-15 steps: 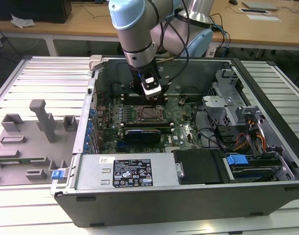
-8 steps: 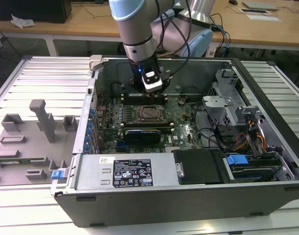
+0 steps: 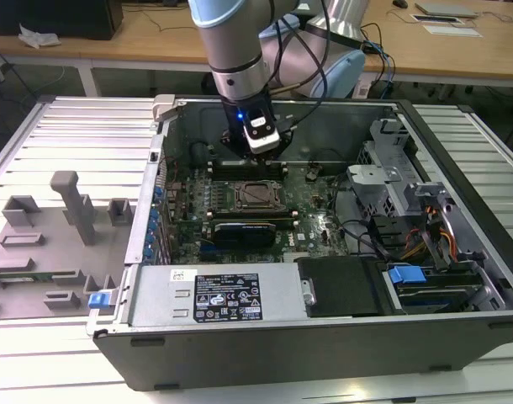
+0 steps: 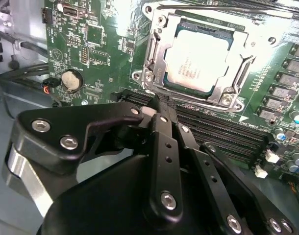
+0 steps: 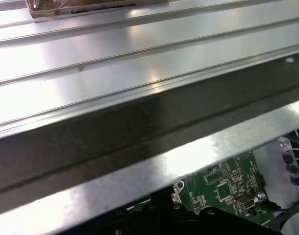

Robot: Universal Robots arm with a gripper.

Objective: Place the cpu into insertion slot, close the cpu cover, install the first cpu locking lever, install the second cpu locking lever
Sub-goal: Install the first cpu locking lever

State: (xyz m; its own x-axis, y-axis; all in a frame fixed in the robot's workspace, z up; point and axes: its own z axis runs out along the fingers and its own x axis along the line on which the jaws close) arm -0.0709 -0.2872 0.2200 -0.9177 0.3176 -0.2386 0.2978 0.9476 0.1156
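Note:
The cpu (image 3: pixel 258 194) lies flat in its socket in the middle of the motherboard, its silvery top face (image 4: pixel 198 58) showing through the window of the cpu cover (image 4: pixel 161 49). The cover (image 3: pixel 242 195) lies down flat around the chip. A thin metal lever rod (image 4: pixel 228 11) runs along one edge of the socket. My gripper (image 3: pixel 263 145) hangs just above the board on the far side of the socket, over the black memory slots. In the second wrist view its black fingers (image 4: pixel 158 105) meet at the tips, shut, with nothing seen between them.
A long black card (image 3: pixel 244 229) sits in front of the socket. The power supply (image 3: pixel 214 295) and a drive cage (image 3: pixel 391 181) crowd the case. Memory slots (image 4: pixel 223 132) run under the fingers. Grey fixtures (image 3: pixel 71 206) stand outside the case. The case rim (image 5: pixel 139 161) is close by.

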